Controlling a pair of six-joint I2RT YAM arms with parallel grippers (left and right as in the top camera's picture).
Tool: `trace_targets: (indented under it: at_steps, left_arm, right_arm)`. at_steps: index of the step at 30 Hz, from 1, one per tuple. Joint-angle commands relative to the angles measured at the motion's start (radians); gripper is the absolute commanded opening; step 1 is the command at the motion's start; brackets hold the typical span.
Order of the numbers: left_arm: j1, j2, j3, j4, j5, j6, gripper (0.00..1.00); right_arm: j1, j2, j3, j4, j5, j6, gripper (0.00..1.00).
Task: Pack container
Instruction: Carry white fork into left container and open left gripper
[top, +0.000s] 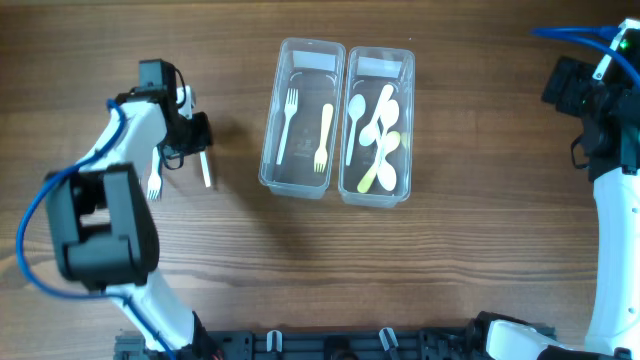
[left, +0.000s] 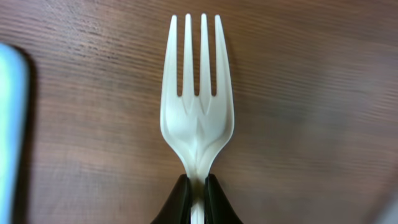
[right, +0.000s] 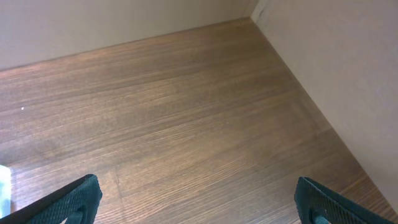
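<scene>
While two forks (top: 290, 125) lie in the left container (top: 272, 150) and several spoons (top: 375, 130) in the right container (top: 408, 150), your left gripper (left: 199, 180) pinches a white plastic fork (left: 199, 112) by its neck over the wooden table (left: 311, 93), left of both containers and not yet packed. Your right gripper (right: 196, 190) hangs spread and empty.

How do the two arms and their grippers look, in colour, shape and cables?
The left arm and the right arm have white rounded links and black blocky joints. A blue cable loops beside the left one; a second blue cable runs above the right. The left fingers and right fingers are black.
</scene>
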Motion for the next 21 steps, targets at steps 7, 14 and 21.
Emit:
trace_targets:
  at_steps: [7, 14, 21]
  left_arm:
    - [-0.068, -0.509, 0.078, -0.011, 0.298, -0.102, 0.04]
    - [-0.374, -0.452, 0.077, 0.043, 0.257, 0.024, 0.04]
    - [-0.523, -0.206, 0.077, 0.147, 0.088, -0.022, 0.04]
  right_arm:
    - [-0.002, -0.013, 0.012, 0.002, -0.009, 0.008, 1.00]
    - [-0.002, -0.013, 0.012, 0.002, -0.009, 0.008, 1.00]
    - [-0.002, -0.013, 0.012, 0.002, -0.009, 0.008, 1.00]
